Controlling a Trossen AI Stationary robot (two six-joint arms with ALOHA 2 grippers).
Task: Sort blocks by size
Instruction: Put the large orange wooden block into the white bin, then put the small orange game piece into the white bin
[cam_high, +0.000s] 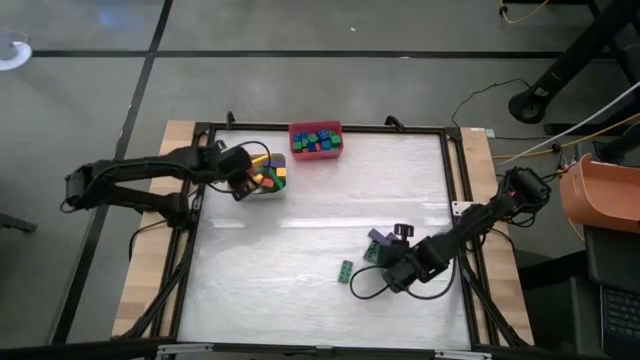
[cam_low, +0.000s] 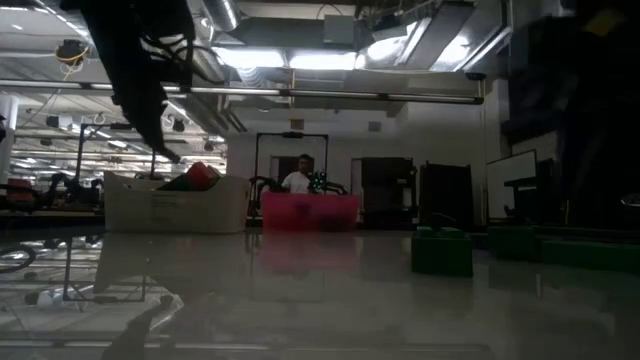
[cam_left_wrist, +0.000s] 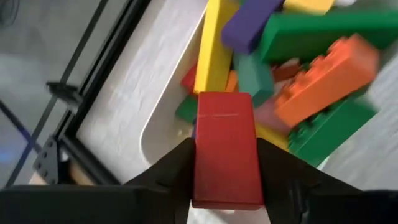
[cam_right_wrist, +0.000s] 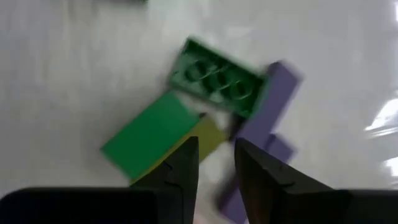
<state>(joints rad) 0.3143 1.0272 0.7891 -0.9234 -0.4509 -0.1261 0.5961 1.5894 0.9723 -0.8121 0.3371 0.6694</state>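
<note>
Left jaws (cam_left_wrist: 225, 163) pinch a red block (cam_left_wrist: 225, 149) over the white bin (cam_high: 262, 176), upper left of the surface (cam_high: 300, 260); released off-centre, I judge it could catch the rim. Right jaws (cam_right_wrist: 216, 163), narrowly parted and empty, hover over loose blocks (cam_right_wrist: 211, 118) lower right, with open room around.

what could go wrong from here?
1. Left gripper has a red block between its fingers over the white bin, which is heaped; dropped there, it may roll off the pile.
2. Right gripper hangs over a tight cluster: green blocks, a purple block. Closing could pinch two or scatter them.
</note>
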